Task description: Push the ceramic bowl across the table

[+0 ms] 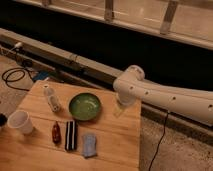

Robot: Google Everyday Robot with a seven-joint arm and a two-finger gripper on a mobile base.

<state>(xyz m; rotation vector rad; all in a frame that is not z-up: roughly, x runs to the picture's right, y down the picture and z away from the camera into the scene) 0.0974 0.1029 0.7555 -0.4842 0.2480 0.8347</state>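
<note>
The ceramic bowl (85,106) is round, shallow and green with a darker rim. It sits upright in the far middle of the light-wood table (115,145). My white arm (165,97) reaches in from the right, with its bent joint above the table's far right corner. The gripper (119,108) hangs below that joint, just right of the bowl and well above the table. It does not touch the bowl.
A white cup (21,121) stands at the left edge. A white bottle-like item (51,98) lies left of the bowl. A red item (56,132), a black striped pack (71,135) and a blue-grey pad (89,145) lie in front. Cables (15,75) lie on the floor.
</note>
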